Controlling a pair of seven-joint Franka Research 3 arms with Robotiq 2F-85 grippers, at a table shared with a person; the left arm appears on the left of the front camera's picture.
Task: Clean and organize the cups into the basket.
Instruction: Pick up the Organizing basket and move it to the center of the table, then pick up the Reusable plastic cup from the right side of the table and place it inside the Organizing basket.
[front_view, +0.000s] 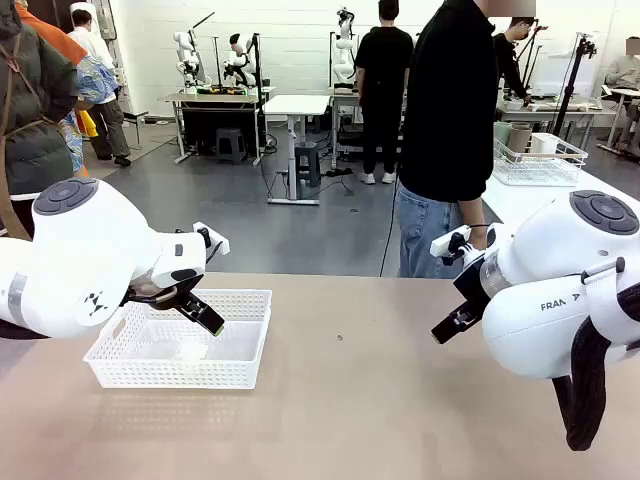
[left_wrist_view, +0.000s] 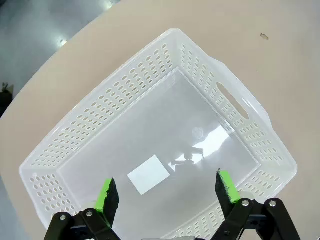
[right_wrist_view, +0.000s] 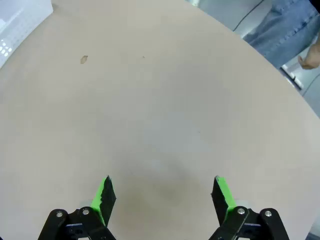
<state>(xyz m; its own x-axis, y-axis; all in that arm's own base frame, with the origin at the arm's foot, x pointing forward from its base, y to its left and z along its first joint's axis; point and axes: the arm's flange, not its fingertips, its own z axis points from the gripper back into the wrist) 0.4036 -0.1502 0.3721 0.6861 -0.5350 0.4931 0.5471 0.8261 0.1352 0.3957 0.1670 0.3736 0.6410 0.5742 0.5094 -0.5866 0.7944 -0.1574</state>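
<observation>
Hovering over the basket (front_view: 170, 377) near the table's (front_view: 380, 410) left edge, the left gripper (front_view: 205, 318) has its fingers apart and empty. The right gripper (front_view: 448, 325), also spread and empty, hangs near the right edge. The cups (front_view: 519, 138) stand in a wire basket (front_view: 540, 165) on another table beside the person (front_view: 455, 100).

From the left wrist, the basket holds nothing but a white label (left_wrist_view: 147, 174).

From the right wrist, spread fingers hang over bare table, with the basket's corner at the far edge.

By my judgement, every cup is yet to be moved.
</observation>
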